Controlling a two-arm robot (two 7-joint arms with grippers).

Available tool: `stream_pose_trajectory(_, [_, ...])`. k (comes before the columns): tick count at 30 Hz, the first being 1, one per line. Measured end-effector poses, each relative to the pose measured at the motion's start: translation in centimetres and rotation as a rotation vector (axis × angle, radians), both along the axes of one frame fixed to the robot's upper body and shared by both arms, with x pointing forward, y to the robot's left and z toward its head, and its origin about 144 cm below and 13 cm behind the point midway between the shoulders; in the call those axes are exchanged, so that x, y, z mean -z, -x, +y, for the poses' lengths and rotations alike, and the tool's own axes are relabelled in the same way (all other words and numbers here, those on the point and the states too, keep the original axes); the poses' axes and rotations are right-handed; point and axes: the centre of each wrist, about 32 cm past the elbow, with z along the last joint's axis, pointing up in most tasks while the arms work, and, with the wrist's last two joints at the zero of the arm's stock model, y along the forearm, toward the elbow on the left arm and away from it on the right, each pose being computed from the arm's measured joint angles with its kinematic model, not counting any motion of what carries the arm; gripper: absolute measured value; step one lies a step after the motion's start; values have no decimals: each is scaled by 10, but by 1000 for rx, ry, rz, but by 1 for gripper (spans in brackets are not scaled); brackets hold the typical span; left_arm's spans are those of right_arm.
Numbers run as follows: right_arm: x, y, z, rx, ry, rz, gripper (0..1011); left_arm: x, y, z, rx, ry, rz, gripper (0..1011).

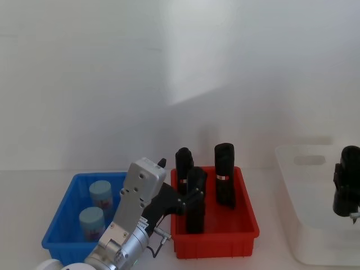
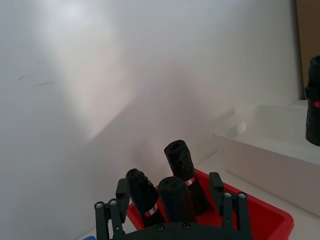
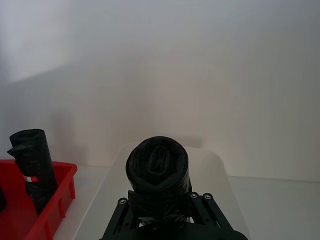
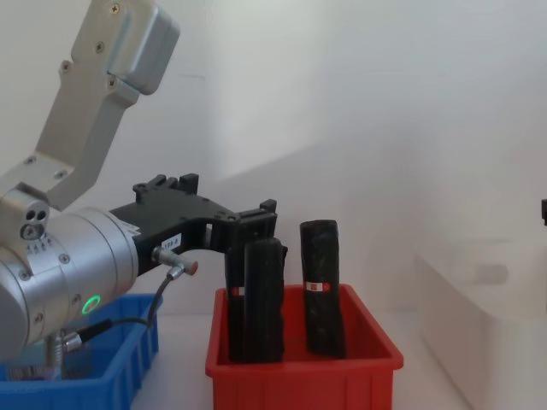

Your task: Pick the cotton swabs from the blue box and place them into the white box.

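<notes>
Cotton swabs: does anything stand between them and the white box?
The red bin of standing black rolls sits between the blue box and the white box, left gripper open above it. The right gripper holds a black roll over the white box.

The cotton swabs (image 1: 91,223) are two small clear tubs with pale grey-blue lids and purplish labels. They stand upright, one just behind the other, inside the blue box (image 1: 61,220). That bin is bright blue, open-topped and rimmed, and sits at the left of the surface (image 1: 272,253). The white box (image 1: 306,216), a larger plain tub with smooth sides, sits well apart at the right, its open top facing up
</notes>
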Motion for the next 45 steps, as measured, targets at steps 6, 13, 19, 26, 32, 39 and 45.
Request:
stream_pose_trajectory(6, [1,-11,-10,-58,1,3,365,0,0,0,0,0,0,1003])
stream_pose_trajectory(13, [0,-26,-21,-132,5,15,365,0,0,0,0,0,0,1003])
stream_pose_trajectory(19, [-1,-37,-28,-184,6,27,394,0,0,0,0,0,0,1003])
stream_pose_trajectory(26, [-3,-44,-33,-216,6,34,595,0,0,0,0,0,0,1003])
stream_pose_trajectory(32, [-3,-48,-35,-231,6,38,776,0,0,0,0,0,0,1003])
stream_pose_trajectory(39, [-4,-51,-37,-244,6,41,977,0,0,0,0,0,0,1003])
stream_pose_trajectory(45, [-4,-52,-38,-251,6,42,1002,0,0,0,0,0,0,1003])
